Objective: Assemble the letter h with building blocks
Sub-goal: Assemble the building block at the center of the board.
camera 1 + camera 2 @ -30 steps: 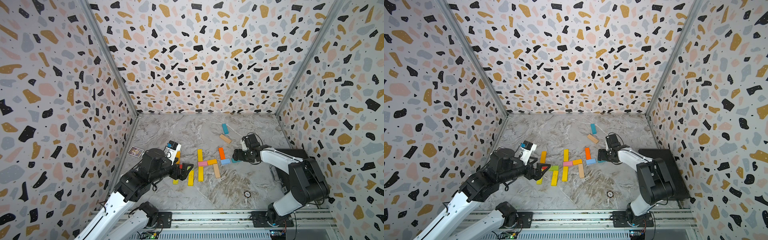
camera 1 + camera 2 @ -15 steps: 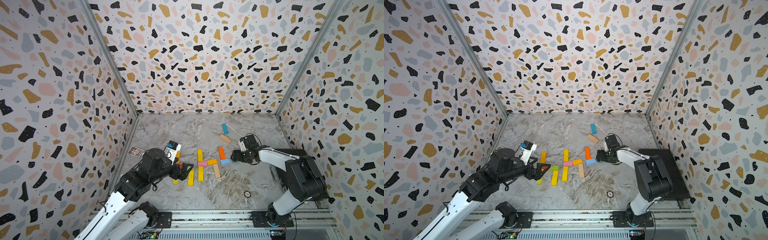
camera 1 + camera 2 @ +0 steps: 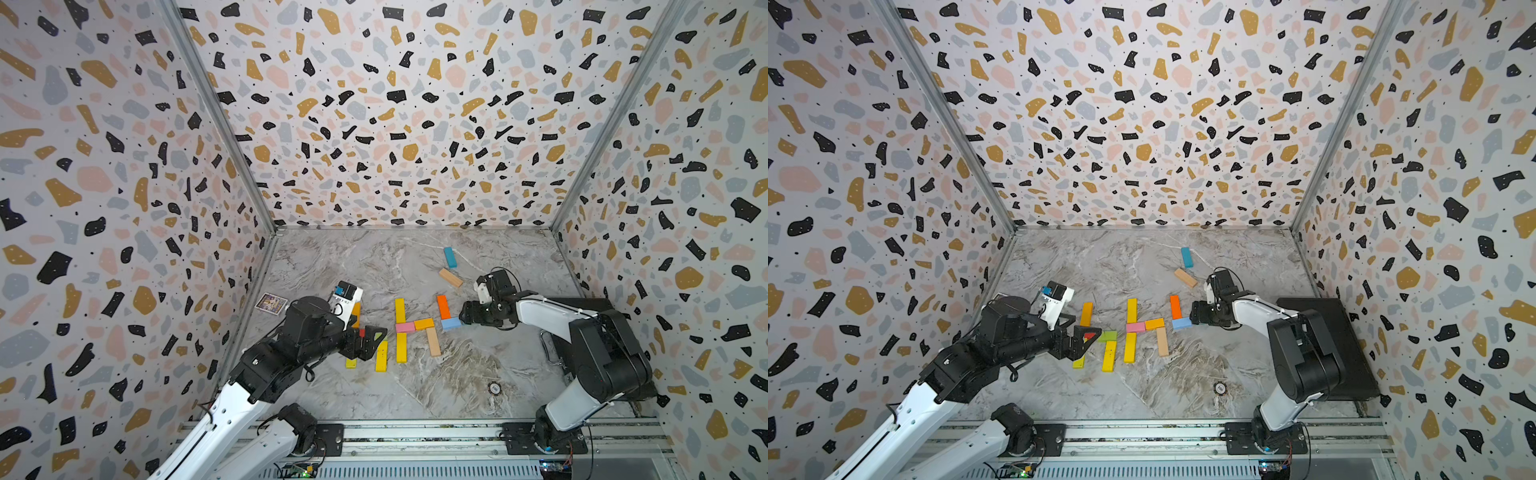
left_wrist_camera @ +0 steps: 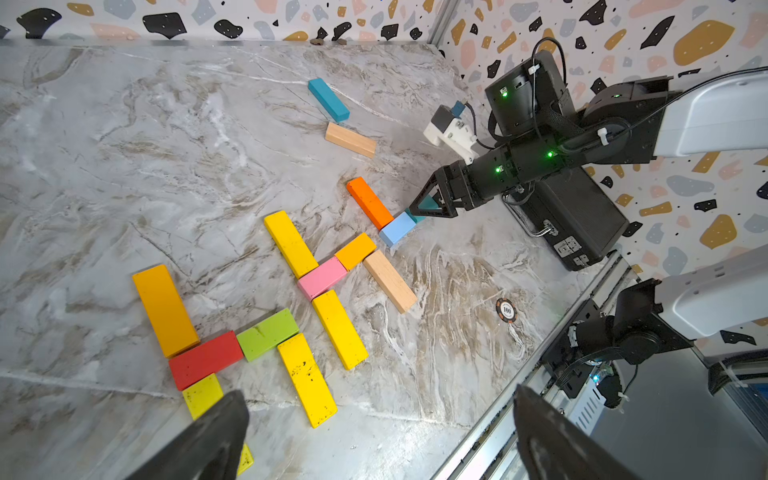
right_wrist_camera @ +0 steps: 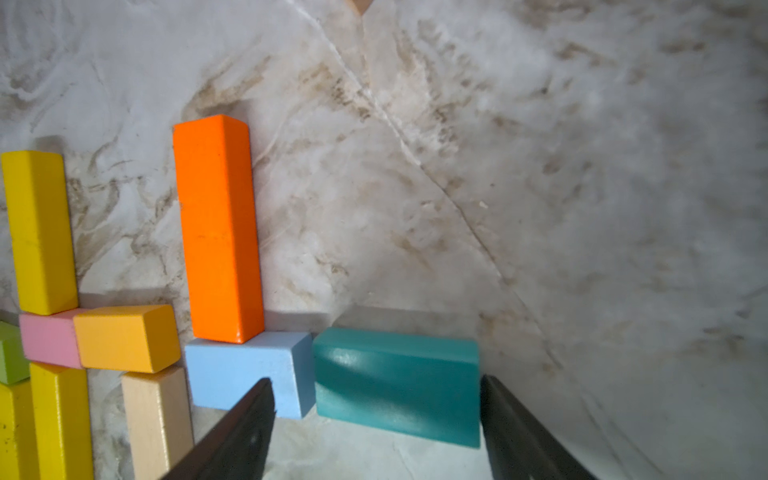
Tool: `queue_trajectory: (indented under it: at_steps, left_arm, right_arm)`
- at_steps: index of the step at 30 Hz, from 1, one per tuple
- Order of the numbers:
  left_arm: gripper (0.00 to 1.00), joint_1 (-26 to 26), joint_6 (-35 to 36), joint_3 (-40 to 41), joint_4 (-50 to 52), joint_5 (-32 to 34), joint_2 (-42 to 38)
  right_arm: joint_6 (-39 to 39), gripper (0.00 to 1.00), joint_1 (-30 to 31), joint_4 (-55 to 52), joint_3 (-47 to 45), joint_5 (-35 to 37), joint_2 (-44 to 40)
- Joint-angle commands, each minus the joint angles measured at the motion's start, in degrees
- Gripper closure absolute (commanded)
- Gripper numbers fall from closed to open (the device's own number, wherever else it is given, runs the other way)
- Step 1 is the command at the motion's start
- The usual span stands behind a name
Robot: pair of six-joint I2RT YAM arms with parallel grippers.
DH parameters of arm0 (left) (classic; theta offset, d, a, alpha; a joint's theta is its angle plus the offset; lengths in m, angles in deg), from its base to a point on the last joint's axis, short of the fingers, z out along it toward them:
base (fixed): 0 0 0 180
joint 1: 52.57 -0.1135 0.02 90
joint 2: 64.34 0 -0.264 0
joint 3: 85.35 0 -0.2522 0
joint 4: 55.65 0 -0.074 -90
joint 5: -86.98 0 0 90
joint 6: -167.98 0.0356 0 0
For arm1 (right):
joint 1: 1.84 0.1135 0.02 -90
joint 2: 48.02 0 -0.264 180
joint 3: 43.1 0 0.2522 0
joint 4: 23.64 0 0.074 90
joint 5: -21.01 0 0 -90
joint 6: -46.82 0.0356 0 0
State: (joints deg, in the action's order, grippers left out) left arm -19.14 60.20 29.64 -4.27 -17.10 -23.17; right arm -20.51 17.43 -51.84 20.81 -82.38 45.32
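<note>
The building blocks lie flat on the marble floor. One group has an orange block [image 5: 218, 228] with a light blue block [image 5: 237, 370] at its end and a teal block [image 5: 395, 382] next to that. My right gripper [image 5: 376, 415] is low and open, its fingers either side of the teal block; one finger stands in front of the light blue block [image 3: 451, 323]. In the left wrist view, a yellow, pink, orange and tan group [image 4: 322, 276] lies in the middle. My left gripper [image 4: 378, 440] hovers open and empty over the orange, red, green and yellow group [image 4: 266, 334].
A blue block [image 3: 449, 257] and a tan block [image 3: 451, 277] lie loose further back. A picture card [image 3: 271, 302] sits by the left wall. A poker chip [image 3: 494, 388] lies near the front. A black case [image 3: 1341, 345] lies along the right wall.
My right gripper has edged slightly toward the blocks and its jaws have narrowed a little around the teal block. The left arm has stayed still.
</note>
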Motion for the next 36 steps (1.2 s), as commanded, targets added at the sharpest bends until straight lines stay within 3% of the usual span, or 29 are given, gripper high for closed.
queue_trajectory:
  at_steps: [1,13,20,28,33,36]
  left_arm:
    - [0.01,-0.3,0.37,0.35,-1.5,0.02,-0.21]
    - [0.01,-0.3,0.31,0.44,-1.45,0.11,-0.15]
    - [0.01,-0.3,0.33,0.4,-1.42,0.13,-0.01]
    - [0.01,-0.3,0.43,0.44,-1.33,0.55,-0.3]
    - [0.01,-0.3,0.45,0.37,-1.42,0.12,-0.02]
    - [0.01,-0.29,0.41,0.44,-1.49,0.13,0.05]
  right_arm:
    - [-0.69,0.21,0.61,-0.6,1.0,-0.57,-0.64]
    - [-0.71,0.2,1.37,-0.54,1.33,-0.36,-1.04]
    - [-2.15,0.17,1.38,-3.79,4.25,6.26,-4.48]
    - [0.28,0.18,0.8,-8.67,8.04,19.39,-1.08]
    - [-5.49,0.18,1.07,-7.99,10.65,14.49,1.71]
    - [-7.72,0.19,2.55,-8.26,11.95,15.32,3.6]
